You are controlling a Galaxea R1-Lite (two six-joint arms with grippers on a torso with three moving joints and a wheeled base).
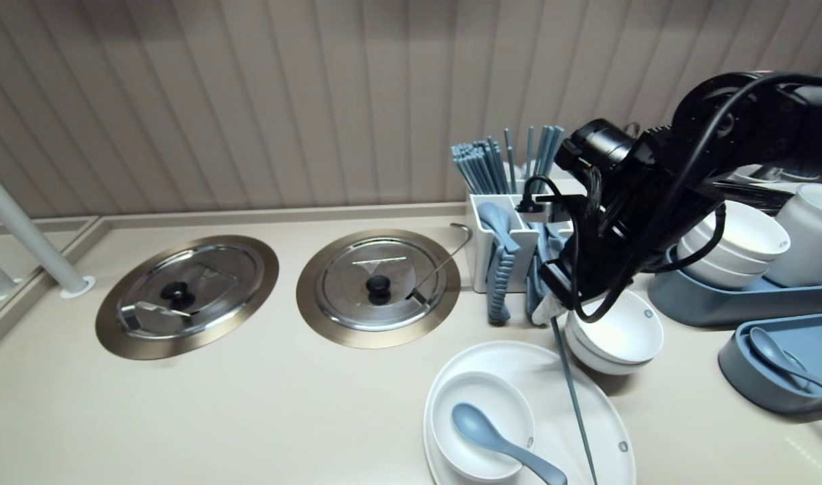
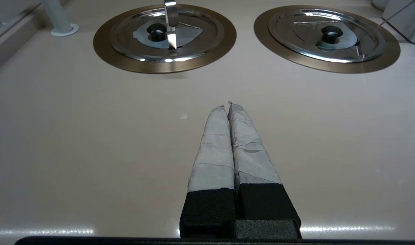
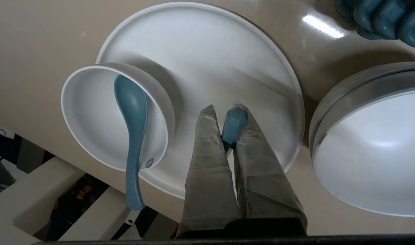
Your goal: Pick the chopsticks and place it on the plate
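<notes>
My right gripper [image 1: 551, 311] [image 3: 226, 109] is shut on a slim blue chopstick [image 1: 574, 397] [image 3: 233, 124]. The chopstick hangs down from the fingers over a large white plate [image 1: 610, 431] [image 3: 200, 51]. On that plate's left part stands a small white bowl [image 1: 465, 404] [image 3: 88, 136] with a blue spoon [image 1: 498, 441] [image 3: 132, 109] resting in it, handle over the rim. My left gripper [image 2: 228, 106] is shut on nothing and hovers over bare counter, outside the head view.
Two stacked white bowls [image 1: 616, 333] [image 3: 370, 143] sit just right of the gripper. Behind it stands a white cutlery holder [image 1: 502, 222] with several blue chopsticks [image 1: 482, 165]. Blue trays [image 1: 775, 370] with more bowls are at the right. Two round steel lids [image 1: 378, 286] [image 1: 182, 293] sit in the counter at the left.
</notes>
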